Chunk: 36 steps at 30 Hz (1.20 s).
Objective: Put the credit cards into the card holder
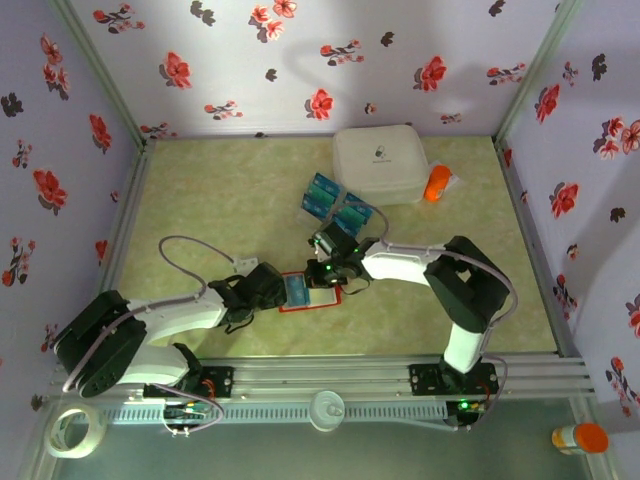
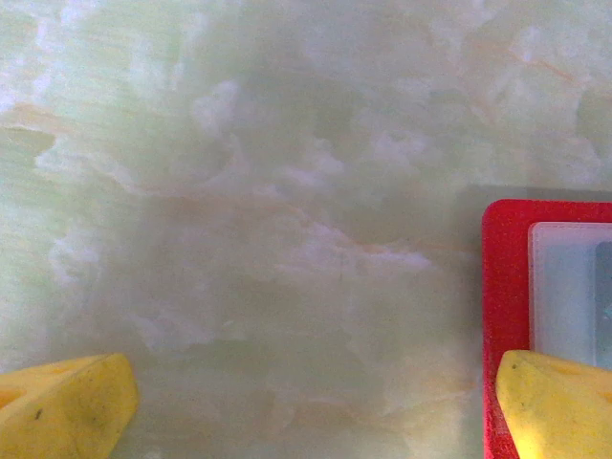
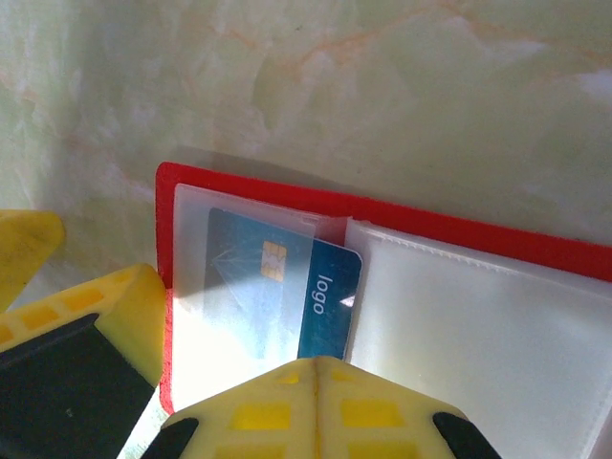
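While easing card (image 3: pixel 325 296) partway into holder (image 3: pixel 430 234), had right gripper (image 3: pixel 316 368) pinched shut, left gripper (image 2: pixel 311 406) spread wide at holder edge. Left waiting: loose cards (image 1: pixel 335 205) by case (image 1: pixel 385 160).

One card holder (image 3: pixel 449 232) (one credit card (image 3: pixel 330 287) inside), at least two more cards (image 1: pixel 336 204) beside one white case (image 1: pixel 385 163), one orange bottle (image 1: pixel 436 184).

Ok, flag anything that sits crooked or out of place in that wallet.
One thing: the blue card in the open card holder sits tilted in its clear pocket, only partly in, its printed end sticking out toward the fold. The shut right gripper is right beside it. Nothing looks damaged.
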### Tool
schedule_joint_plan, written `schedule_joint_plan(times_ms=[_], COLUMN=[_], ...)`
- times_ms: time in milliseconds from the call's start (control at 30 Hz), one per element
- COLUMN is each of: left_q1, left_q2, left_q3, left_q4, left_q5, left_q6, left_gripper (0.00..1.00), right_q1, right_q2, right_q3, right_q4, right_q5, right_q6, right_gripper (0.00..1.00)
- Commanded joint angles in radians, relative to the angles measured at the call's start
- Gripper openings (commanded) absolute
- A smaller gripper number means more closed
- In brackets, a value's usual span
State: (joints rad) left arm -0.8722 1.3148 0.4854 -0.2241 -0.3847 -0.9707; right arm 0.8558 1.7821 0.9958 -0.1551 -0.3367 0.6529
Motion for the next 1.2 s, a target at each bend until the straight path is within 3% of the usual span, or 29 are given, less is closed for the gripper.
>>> schedule_joint_plan(times_ms=[0,367,833,1167], left_q1=[0.015,0.015,0.015,0.015], left_q2=[0.070,0.093,0.093,0.103], left_q3=[-0.054,-0.056,-0.051,-0.048], left_q4=[-0.024,0.000,-0.001,0.001], left_q5=[0.041,0.049,0.053,0.052], left_q6=[-0.030,-0.026,-0.023,-0.022], left_gripper=[1.00,1.00,1.00,1.00], right_q1=[0.014,0.060,0.035,0.034], right_q2=[0.033,0.115,-0.008,0.049], right_q3=[0.033,0.099,0.094,0.098], right_q4=[-0.019,-0.038,-0.133,-0.118], right_q5=[0.003,-0.011,0.085,0.067], right_q6=[-0.022,-0.009,-0.055,-0.055], right_gripper=[0.07,0.05,0.06,0.05])
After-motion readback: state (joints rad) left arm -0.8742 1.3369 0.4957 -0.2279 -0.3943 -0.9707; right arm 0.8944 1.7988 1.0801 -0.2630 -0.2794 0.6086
